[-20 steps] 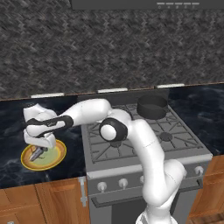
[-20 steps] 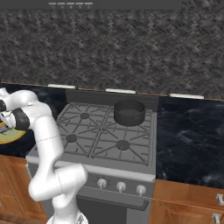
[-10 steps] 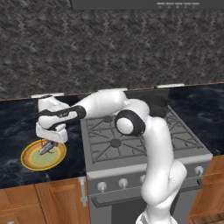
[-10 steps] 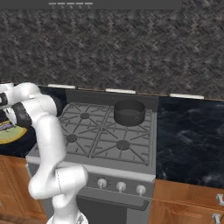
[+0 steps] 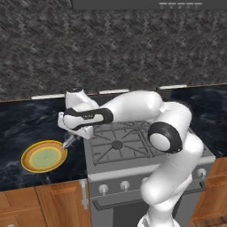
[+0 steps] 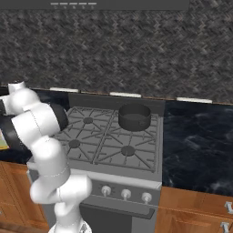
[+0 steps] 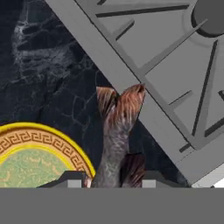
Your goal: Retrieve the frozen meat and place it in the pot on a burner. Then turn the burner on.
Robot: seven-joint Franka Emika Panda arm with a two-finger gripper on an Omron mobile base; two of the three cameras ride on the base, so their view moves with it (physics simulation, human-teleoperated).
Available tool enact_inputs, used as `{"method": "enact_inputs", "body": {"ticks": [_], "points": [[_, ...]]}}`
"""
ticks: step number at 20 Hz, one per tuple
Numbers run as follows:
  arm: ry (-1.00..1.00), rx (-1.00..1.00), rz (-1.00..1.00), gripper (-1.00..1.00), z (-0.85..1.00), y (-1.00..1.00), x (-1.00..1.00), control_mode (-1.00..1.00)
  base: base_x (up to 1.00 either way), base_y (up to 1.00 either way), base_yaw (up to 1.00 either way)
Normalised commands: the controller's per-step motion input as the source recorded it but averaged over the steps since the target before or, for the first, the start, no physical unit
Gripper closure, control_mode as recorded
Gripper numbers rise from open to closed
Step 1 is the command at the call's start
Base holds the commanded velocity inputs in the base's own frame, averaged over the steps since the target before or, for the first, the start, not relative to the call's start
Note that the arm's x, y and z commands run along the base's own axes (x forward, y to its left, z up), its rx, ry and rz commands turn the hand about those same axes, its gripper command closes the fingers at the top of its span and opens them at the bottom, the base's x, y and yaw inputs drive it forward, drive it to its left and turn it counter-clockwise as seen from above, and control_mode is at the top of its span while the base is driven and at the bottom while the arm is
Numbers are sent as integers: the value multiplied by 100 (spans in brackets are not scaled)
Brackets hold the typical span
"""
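The frozen meat (image 7: 114, 140), a grey fish-shaped piece with a brownish tail, hangs between my gripper's (image 7: 111, 178) fingers, which are shut on it. In the left base view the gripper (image 5: 72, 135) holds the meat (image 5: 68, 142) just above the dark counter, between the yellow-rimmed plate (image 5: 44, 157) and the stove's left edge. The dark pot (image 6: 134, 117) stands on the back right burner, apart from the gripper. A front burner (image 6: 128, 150) lies bare under its grate.
The stove (image 5: 133, 165) has knobs (image 6: 126, 194) along its front. Its grey left edge (image 7: 131, 83) runs close beside the meat. The plate's rim (image 7: 48, 135) lies low left in the hand view. My arm spans the stove's back in the left base view.
The gripper has lifted the meat off the yellow plate and carried it right, towards the stove's left edge. The plate now lies bare.
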Motion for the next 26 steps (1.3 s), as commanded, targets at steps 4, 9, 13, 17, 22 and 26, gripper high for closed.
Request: {"method": "enact_inputs", "body": {"ticks": [4,9,13,17,22,26], "points": [[-5,1,0,100,100,-62,-1,-100,0,0,0],[-1,-5,-15,100,46,-68,0,-100,0,0,0],[0,-1,-29,100,39,-86,3,-100,0,0,0],[0,-3,-32,100,46,-100,38,-100,0,0,0],[0,-1,-31,100,36,-100,27,-100,0,0,0],[-2,0,-31,100,19,-100,17,-100,0,0,0]]}}
